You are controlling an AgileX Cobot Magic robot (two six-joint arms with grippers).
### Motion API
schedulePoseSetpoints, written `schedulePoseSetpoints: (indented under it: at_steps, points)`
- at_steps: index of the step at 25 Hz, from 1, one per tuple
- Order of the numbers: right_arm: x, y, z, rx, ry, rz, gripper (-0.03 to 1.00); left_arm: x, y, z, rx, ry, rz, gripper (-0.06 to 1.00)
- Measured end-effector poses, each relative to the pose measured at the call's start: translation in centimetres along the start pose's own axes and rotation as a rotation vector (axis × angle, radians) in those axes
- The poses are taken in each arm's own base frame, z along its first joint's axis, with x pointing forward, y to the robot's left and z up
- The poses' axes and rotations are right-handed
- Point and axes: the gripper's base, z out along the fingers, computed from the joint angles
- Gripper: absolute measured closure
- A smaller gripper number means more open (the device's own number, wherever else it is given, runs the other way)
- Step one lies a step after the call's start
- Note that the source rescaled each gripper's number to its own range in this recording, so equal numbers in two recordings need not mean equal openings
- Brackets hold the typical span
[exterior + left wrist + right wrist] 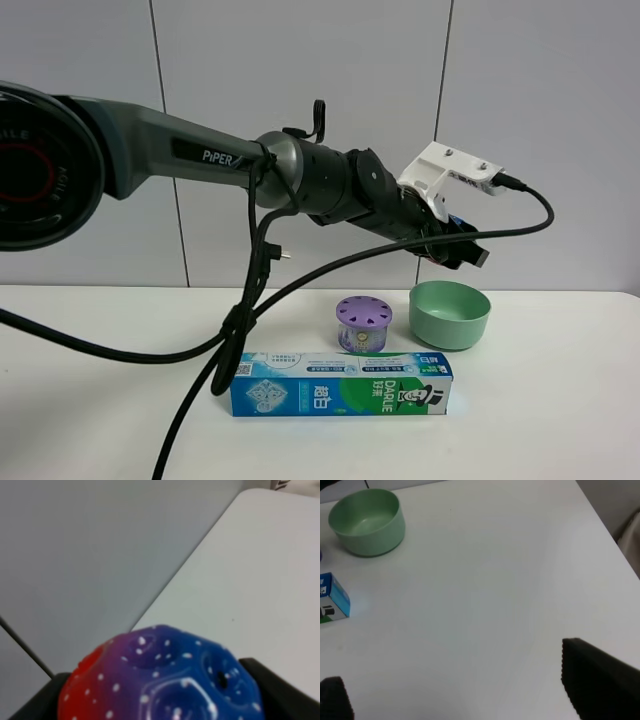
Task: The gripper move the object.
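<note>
My left gripper (pixel 462 247) is the black pincer tip of the thick arm that reaches from the left across the high view. It hangs in the air just above the mint-green bowl (pixel 450 314). It is shut on the dimpled rainbow ball (pixel 160 680), which fills the bottom of the left wrist view between the two black fingers (pixel 282 687). In the high view the ball is mostly hidden by the gripper. My right gripper (pixel 455 700) is open and empty, high over bare white table; it does not show in the high view.
A purple-lidded round jar (pixel 363 322) stands left of the bowl. A blue and green toothpaste box (pixel 342 384) lies in front of them. A black cable (pixel 235 330) trails over the table's left half. The bowl (pixel 366 522) and box end (pixel 334 600) show in the right wrist view.
</note>
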Motion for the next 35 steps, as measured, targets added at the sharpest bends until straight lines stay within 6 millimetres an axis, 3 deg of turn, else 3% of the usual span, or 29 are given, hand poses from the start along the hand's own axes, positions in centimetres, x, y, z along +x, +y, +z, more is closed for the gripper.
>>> schedulePoseSetpoints:
  at_steps: [8, 21, 35]
  points:
    - [0.0, 0.0, 0.0, 0.0, 0.0, 0.0, -0.03, 2.1, -0.1, 1.2, -0.035, -0.006, -0.056, 0.93]
    - [0.0, 0.0, 0.0, 0.0, 0.0, 0.0, -0.03, 3.4, -2.0, 2.0, -0.017, 0.004, -0.048, 0.93]
    - [0.0, 0.0, 0.0, 0.0, 0.0, 0.0, -0.03, 3.9, -2.0, 2.2, -0.015, 0.014, 0.016, 0.93]
